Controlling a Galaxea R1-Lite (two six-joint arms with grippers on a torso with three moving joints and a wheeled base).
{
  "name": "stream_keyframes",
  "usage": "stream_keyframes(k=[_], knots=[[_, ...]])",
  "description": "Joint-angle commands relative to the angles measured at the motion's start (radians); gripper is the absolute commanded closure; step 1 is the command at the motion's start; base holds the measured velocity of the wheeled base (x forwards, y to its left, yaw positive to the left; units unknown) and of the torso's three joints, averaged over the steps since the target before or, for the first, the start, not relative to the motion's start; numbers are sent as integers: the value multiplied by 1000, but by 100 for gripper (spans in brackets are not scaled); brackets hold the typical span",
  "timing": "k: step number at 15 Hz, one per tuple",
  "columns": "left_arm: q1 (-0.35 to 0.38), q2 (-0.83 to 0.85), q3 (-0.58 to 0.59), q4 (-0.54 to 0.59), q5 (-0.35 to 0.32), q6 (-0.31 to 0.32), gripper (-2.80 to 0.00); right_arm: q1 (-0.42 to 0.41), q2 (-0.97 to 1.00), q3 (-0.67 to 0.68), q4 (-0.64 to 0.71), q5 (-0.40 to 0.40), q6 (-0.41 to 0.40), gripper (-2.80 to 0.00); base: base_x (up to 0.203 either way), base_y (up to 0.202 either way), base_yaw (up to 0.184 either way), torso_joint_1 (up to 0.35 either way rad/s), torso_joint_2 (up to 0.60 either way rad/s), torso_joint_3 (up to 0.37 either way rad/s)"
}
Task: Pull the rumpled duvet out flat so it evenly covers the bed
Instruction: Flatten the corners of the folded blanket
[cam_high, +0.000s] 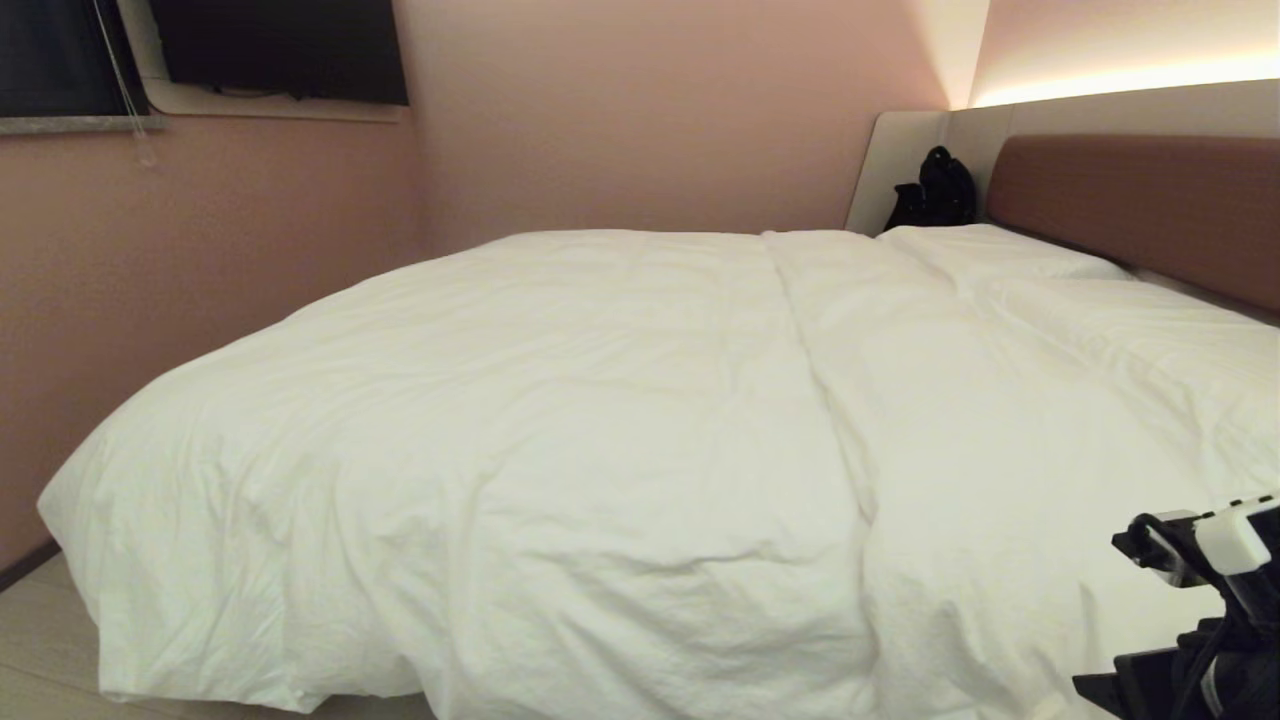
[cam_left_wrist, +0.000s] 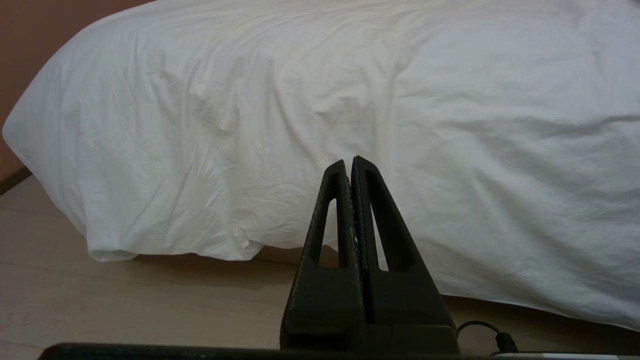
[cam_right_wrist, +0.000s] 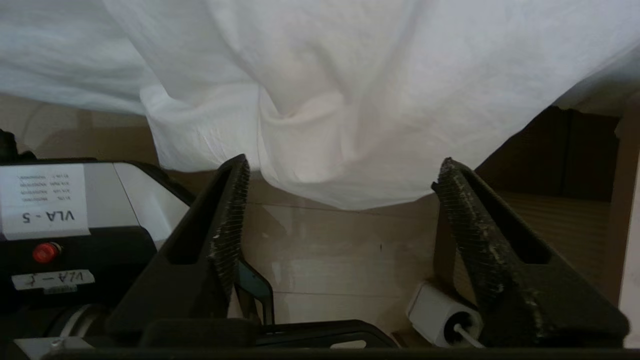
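Pink-walled rm; duvet (cam_high: 620, 420) over bed (cam_high: 1130, 200); right gripper (cam_right_wrist: 342, 172) fingers apart, empty.

The duvet (cam_high: 600, 430) hides the bed's mattress and base and runs off the head view's bottom and right edges, where the right arm (cam_high: 1200, 600) is cut off, its end effector partly in that view.

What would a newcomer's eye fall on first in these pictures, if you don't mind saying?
The big white duvet fills the view, spread across the bed and hanging over its near edge toward the floor. At the lower right, the right gripper stands open just below the duvet's hanging edge, gripping nothing. Far back, a black bag sits beside the headboard.
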Motion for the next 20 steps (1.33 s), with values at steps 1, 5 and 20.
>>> stream_keyframes(k=[1, 5, 20], knots=[[0, 0, 0, 0, 0, 0, 0, -4, -19, -24, 4, -2, 0, -280, 0, 0, 0, 0, 0, 0], [0, 0, 0, 0, 0, 0, 0, -86, -37, -80, 32, -1, -4, 0, 0, 0, 0, 0, 0, 0], [0, 0, 0, 0, 0, 0, 0, -757, 497, -85, -382, 506, -309, 0, 0, 0, 0, 0, 0, 0]])
